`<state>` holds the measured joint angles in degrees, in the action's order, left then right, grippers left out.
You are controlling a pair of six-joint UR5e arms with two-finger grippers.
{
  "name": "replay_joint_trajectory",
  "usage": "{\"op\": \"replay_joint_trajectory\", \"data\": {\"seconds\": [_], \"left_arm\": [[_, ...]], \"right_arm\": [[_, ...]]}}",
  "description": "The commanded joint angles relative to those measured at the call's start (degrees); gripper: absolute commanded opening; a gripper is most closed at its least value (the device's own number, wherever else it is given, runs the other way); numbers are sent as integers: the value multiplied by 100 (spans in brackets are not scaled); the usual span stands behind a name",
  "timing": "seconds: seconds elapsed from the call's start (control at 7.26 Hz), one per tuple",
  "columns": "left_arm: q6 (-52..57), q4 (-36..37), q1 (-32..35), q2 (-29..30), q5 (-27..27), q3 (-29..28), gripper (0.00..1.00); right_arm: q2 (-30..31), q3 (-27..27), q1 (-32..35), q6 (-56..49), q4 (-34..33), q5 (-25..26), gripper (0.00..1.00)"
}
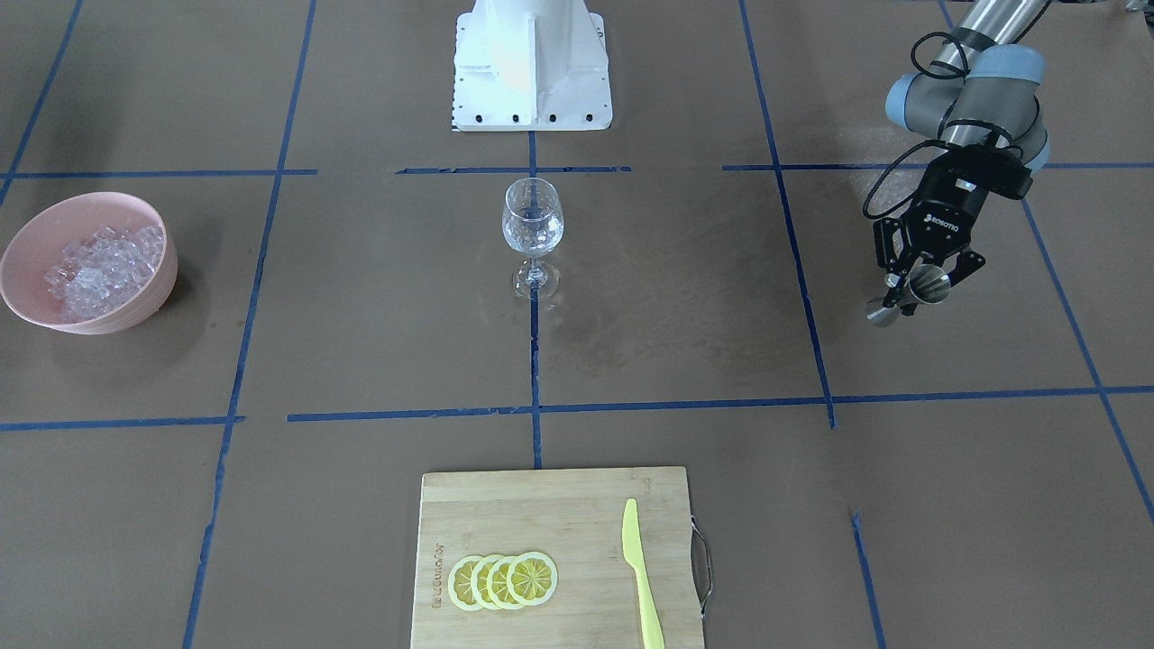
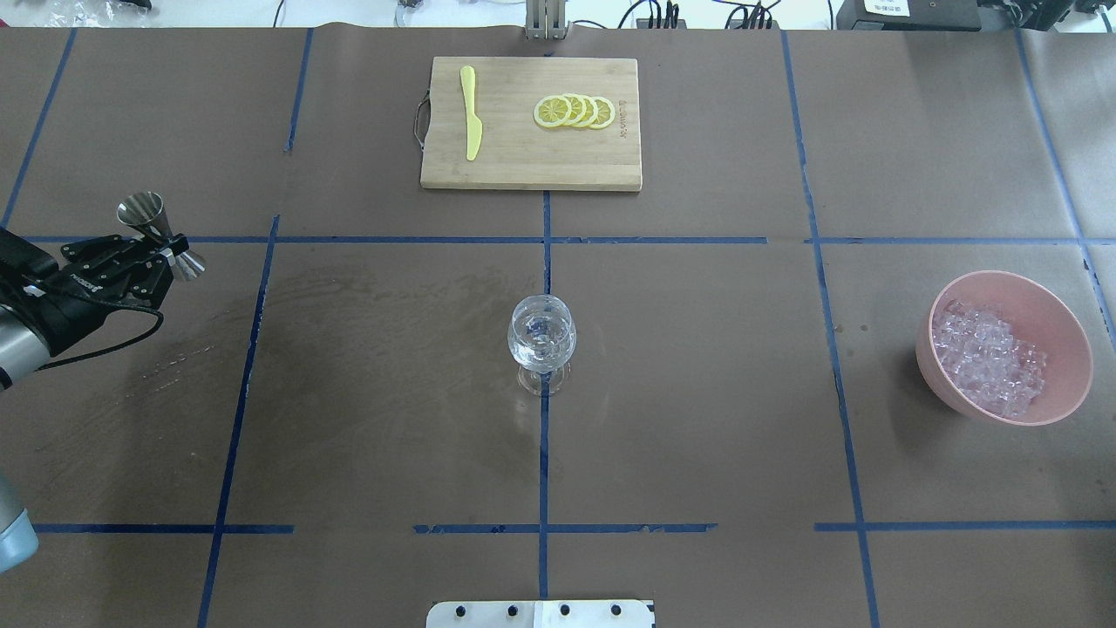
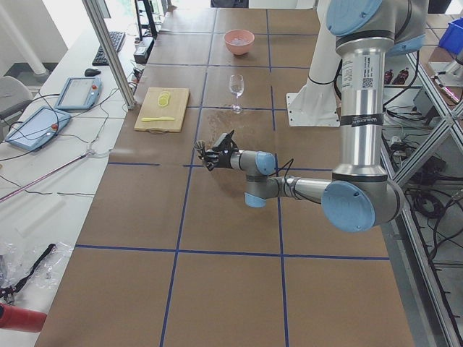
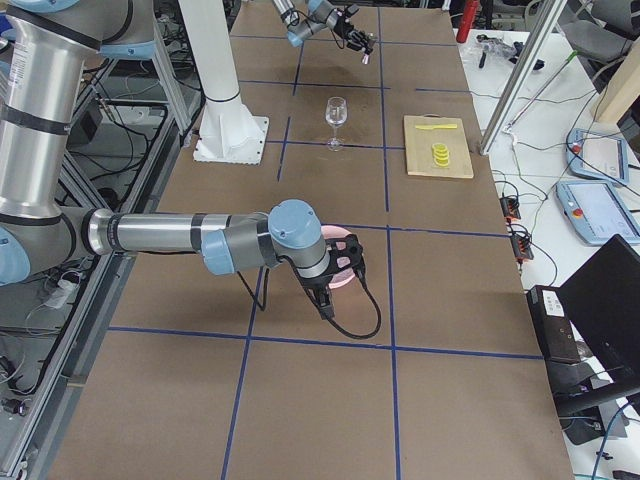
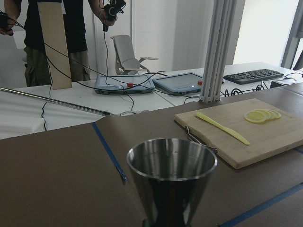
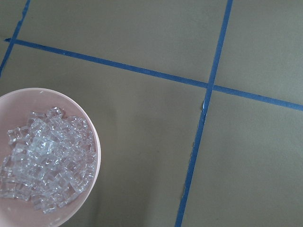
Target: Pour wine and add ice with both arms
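Observation:
A clear stemmed wine glass (image 1: pixel 532 221) (image 2: pixel 541 336) stands upright at the table's centre. No wine is in view. My left gripper (image 1: pixel 920 284) (image 2: pixel 161 249) hovers far to the robot's left of the glass, shut on a steel jigger (image 1: pixel 929 287) (image 5: pixel 171 175). The ice (image 1: pixel 99 266) (image 2: pixel 990 358) (image 6: pixel 45 161) is heaped in a pink bowl (image 1: pixel 135 311) (image 2: pixel 1068 349). My right gripper (image 4: pixel 340 265) shows only in the exterior right view, right by the bowl; it is open.
A wooden cutting board (image 1: pixel 541 505) on the operators' side carries lemon slices (image 1: pixel 503 580) and a yellow knife (image 1: pixel 640 577). The white robot base (image 1: pixel 532 63) stands behind the glass. A person (image 5: pixel 52 38) stands beyond the table.

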<state>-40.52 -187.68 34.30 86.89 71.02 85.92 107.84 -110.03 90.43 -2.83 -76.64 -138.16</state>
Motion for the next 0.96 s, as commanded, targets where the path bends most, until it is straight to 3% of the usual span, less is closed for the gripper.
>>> {"op": "replay_joint_trajectory", "data": {"seconds": [0.0, 0.41, 0.83], "left_arm": [[-35, -14, -282, 3, -140, -197, 0], [-176, -84, -967, 3, -974, -224, 0], [-176, -102, -1197, 3, -1072, -320, 0]], "right_arm": [[1, 8, 1, -7, 0, 0, 100], [1, -1, 18, -15, 0, 9, 100], [1, 8, 27, -24, 9, 9, 100]]}}
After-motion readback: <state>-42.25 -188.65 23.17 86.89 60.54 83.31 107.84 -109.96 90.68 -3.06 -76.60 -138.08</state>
